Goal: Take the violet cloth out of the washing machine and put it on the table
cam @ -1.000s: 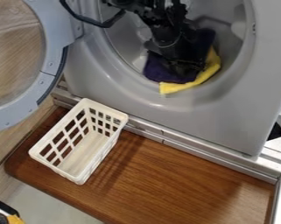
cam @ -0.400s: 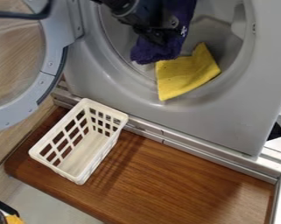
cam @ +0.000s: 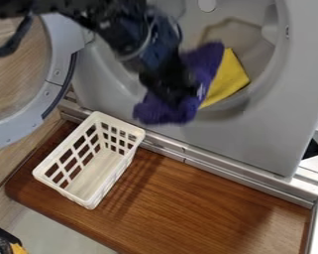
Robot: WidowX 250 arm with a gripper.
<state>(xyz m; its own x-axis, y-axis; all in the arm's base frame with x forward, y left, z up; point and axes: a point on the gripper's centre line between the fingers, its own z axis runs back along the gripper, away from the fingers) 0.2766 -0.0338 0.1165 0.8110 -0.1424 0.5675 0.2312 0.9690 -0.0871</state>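
Observation:
My black gripper (cam: pixel 173 94) hangs before the lower left part of the washing machine's opening, shut on the violet cloth (cam: pixel 162 111). The cloth droops below and to the left of the gripper, and its upper part spreads right, overlapping the yellow cloth. The washing machine (cam: pixel 267 119) stands with its round door swung out to the left. Below it lies the brown wooden table (cam: pixel 207 203), lower than the hanging cloth.
A white slotted basket (cam: pixel 89 198) stands on the table's left part, below and left of the cloth. The yellow cloth (cam: pixel 229 79) lies on the drum opening's lower rim. The open door (cam: pixel 60 54) is at upper left.
The gripper has lifted the violet cloth off the yellow one, then carried it down and out to the front of the opening. The yellow cloth was uncovered and stays behind.

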